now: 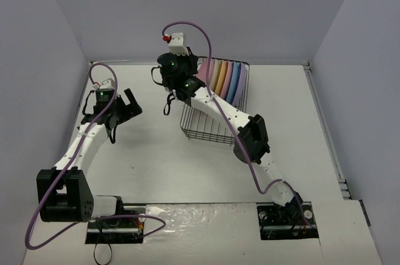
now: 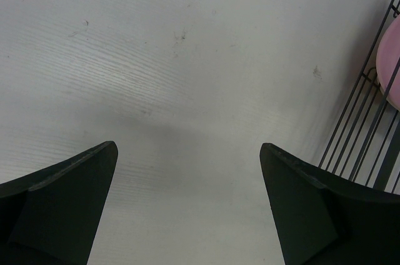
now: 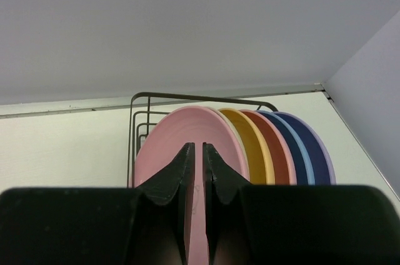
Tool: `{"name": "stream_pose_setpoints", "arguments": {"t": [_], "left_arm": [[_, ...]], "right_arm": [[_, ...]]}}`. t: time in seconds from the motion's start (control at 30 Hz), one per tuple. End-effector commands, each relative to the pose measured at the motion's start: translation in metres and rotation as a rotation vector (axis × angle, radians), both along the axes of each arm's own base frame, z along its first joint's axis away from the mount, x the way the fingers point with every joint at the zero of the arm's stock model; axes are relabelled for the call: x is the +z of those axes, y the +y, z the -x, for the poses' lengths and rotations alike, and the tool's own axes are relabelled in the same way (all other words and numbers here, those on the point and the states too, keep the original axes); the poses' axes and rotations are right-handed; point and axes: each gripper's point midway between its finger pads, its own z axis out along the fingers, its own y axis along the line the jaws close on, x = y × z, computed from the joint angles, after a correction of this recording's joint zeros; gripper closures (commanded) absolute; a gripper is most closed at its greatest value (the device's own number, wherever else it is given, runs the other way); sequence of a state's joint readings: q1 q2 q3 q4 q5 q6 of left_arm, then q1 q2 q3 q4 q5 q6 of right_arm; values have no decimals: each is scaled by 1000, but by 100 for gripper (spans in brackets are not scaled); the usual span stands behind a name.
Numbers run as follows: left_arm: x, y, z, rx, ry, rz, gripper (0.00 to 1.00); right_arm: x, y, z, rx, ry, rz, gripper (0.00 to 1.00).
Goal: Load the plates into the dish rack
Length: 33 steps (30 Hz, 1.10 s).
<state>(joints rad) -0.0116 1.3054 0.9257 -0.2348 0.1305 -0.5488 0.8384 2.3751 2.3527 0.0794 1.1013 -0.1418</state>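
Observation:
The black wire dish rack [image 1: 206, 132] stands at the back of the table. Several plates [image 1: 225, 80] stand upright in its far end, side by side. In the right wrist view the front one is a pink plate [image 3: 200, 124]. Behind it come a yellow-orange plate [image 3: 255, 143], another pink plate [image 3: 279, 149], a blue plate [image 3: 301, 149] and a lavender rim [image 3: 327, 165]. My right gripper [image 3: 198, 147] is shut just in front of the pink plate's face, with nothing between its fingers. My left gripper [image 1: 132, 106] hangs wide open and empty over bare table, left of the rack.
In the left wrist view the rack's wire side [image 2: 362, 127] and a pink plate edge [image 2: 390, 59] show at the right edge, beyond the open left gripper [image 2: 187, 146]. The near end of the rack holds no plates. Walls close in the table at the back and sides.

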Motion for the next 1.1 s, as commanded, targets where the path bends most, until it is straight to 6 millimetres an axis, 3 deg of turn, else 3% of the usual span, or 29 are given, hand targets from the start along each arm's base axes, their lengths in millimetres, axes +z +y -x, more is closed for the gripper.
{"name": "stream_pose_setpoints", "arguments": {"t": [0.0, 0.03, 0.17, 0.33, 0.53, 0.63, 0.73, 1.0, 1.07], "left_arm": [[35, 1, -18, -16, -105, -9, 3], [34, 0, -18, -18, -103, -7, 3], [40, -2, -17, -36, -123, -2, 3], [43, -3, -14, -42, -133, -1, 3], [44, -5, -15, -46, -142, 6, 3], [43, -5, -15, -48, -138, 9, 3], [42, -6, -16, -48, -136, 13, 3], [44, -7, -16, -51, -140, 15, 3], [43, -6, -15, -51, -140, 13, 3]], "right_arm": [[76, -18, 14, 47, -110, -203, 50], [69, -16, 14, 70, -98, -212, 40], [59, -33, 16, 90, -30, -253, 18], [22, -58, 13, 7, 57, -275, 16], [4, -80, 17, -80, 91, -270, 26], [-6, -72, 13, -25, 126, -277, 38], [-10, -62, 10, 7, 136, -281, 58], [-26, -51, 8, 14, 168, -289, 65], [-31, -50, 7, 9, 177, -289, 62]]}}
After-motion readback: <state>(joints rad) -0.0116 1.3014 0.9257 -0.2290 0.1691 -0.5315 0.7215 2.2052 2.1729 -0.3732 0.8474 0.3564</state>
